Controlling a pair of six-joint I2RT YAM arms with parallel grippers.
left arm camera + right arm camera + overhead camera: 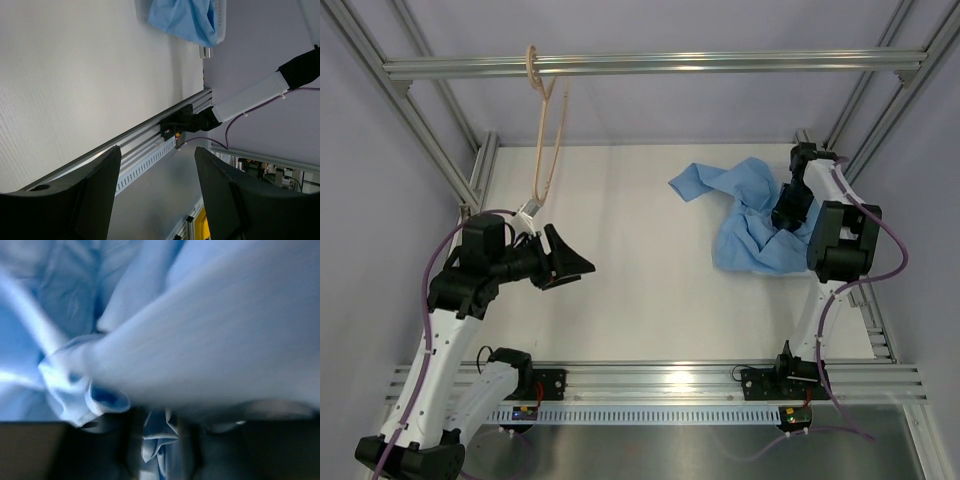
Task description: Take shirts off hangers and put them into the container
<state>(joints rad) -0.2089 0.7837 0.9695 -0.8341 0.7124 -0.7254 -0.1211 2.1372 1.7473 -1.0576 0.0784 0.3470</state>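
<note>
Light blue shirt (745,235) off hanger (548,130), heaped far right on worktop (640,300), apparently draped over white basket (220,20). Right claw (786,218) directly above, buried in cloth; blurred, cannot tell if pinching. Left claw (572,268) spread, empty, well apart. Right arm nearer.

White table (620,200) (aluminium frame (720,63) overhead) between lavender walls (365,210).

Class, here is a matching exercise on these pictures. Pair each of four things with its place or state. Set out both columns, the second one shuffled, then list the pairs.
Column one
1. wooden hanger
2. light blue shirt
3. left gripper
4. right gripper

Column two
A. open, holding nothing
B. sunk into fabric
C. hooked on the overhead bar
D. heaped at the right side of the table

Pairs: 1-C, 2-D, 3-A, 4-B
</note>
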